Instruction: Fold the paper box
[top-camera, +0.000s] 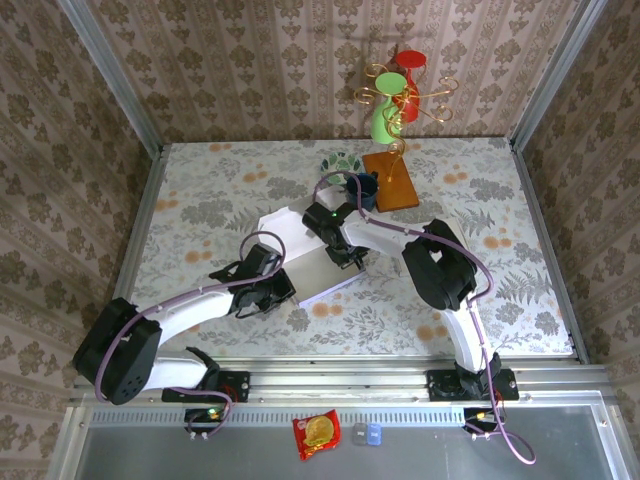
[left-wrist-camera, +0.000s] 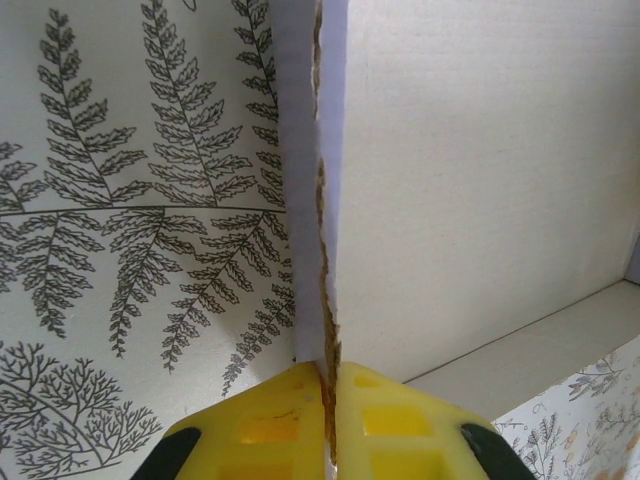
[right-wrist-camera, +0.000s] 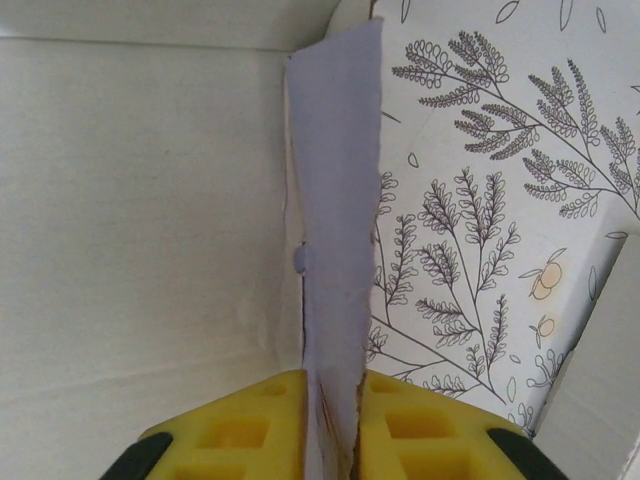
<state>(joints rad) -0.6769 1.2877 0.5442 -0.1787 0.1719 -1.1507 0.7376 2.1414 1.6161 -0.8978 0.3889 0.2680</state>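
paper box (top-camera: 322, 282) partly hidden, pkt (top-camera: 316, 434) print unreadable

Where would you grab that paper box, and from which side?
By a thin panel, coming at its free edge head-on, with one finger on each face. The left hand and right hand each pinch a panel of the paper box that way; its broad flat faces give nothing to clamp.

A robot test booth dressed as a home — wallpapered panels (top-camera: 250, 60) in aluminium framing (top-camera: 113, 80), floral table (top-camera: 200, 190).
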